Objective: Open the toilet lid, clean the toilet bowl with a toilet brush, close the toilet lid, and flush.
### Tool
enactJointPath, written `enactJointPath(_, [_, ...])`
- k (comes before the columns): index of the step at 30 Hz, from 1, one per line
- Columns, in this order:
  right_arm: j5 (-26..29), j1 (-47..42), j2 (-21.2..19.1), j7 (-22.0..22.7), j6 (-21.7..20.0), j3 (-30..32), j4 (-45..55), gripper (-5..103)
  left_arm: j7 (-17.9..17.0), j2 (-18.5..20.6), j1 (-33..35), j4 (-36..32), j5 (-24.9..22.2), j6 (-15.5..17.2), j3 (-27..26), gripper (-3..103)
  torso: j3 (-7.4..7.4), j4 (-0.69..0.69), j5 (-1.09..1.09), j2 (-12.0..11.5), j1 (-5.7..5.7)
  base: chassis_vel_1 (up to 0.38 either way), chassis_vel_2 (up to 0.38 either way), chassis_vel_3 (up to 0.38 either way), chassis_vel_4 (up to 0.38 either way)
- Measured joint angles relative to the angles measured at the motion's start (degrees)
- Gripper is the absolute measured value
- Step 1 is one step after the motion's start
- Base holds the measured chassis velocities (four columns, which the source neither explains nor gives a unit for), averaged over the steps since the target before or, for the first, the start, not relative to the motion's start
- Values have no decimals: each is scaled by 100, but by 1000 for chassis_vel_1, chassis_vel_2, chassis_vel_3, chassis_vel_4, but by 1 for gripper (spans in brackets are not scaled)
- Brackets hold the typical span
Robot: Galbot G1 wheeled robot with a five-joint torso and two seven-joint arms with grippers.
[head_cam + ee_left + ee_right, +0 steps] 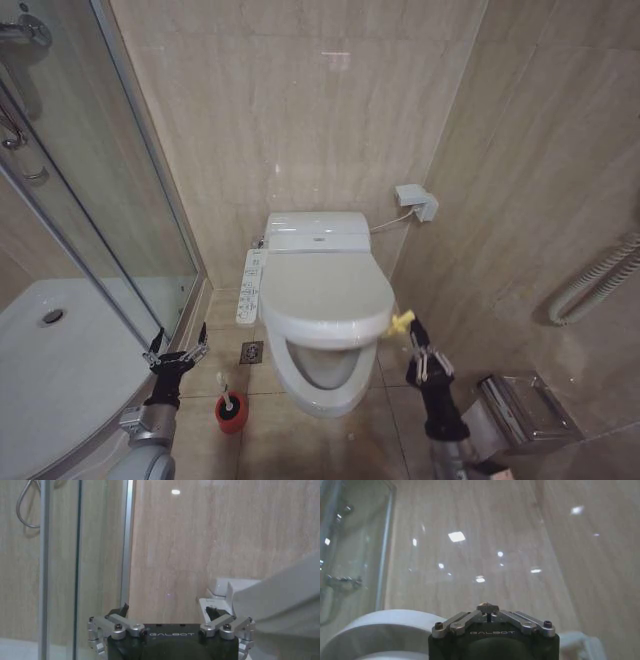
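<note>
White and glossy, the toilet lid (325,290) is partly raised over the toilet bowl (318,375), whose ceramic front curves out beneath it against a beige tiled wall (300,110). On the floor just to the robot's left of the bowl stands a small red cup (231,412) with the toilet brush (225,393) upright in it, its slim white handle poking out. The left gripper (178,349) hovers above the floor between the glass shower door (120,200) and the bowl, near the brush but clear of it, its dark fingers (123,610) spread wide and holding nothing. The right gripper (411,327) sits close beside the lid's right-hand edge, its fingers pressed together with a small yellow tip showing at their end; whether it touches the lid is hard to tell. A control panel (251,285) runs along the seat's left side
</note>
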Motion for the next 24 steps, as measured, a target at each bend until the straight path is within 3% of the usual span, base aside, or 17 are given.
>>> enactJointPath(6, [425, 470, -458, 191, -355, -105, 96, 0, -11, 7, 1, 99, 67, 45, -33, 100, 0, 1, 1, 0, 0, 0, 0, 0, 0])
enactJointPath(8, [823, 805, -852, 404, -601, -231, 117, 0, -16, 9, 63, 174, 89, 54, -177, 100, 0, 1, 2, 0, 0, 0, 0, 0, 0])
enactJointPath(10, [899, 959, -967, 432, -658, -253, 85, 0, -16, 9, 90, 188, 95, 55, -215, 100, 0, 1, 2, 0, 0, 0, 0, 0, 0])
enactJointPath(14, [1263, 1972, -1310, 528, -864, -437, -284, 0, -14, -6, 206, 300, 144, 57, -396, 100, 0, 1, 2, 0, -1, 0, 0, 0, 0])
enactJointPath(24, [1683, 3916, -1268, 547, -972, -834, -1884, 0, -14, -19, 224, 563, 165, 71, -708, 100, 0, 0, 1, 0, -1, 0, 0, 0, 0])
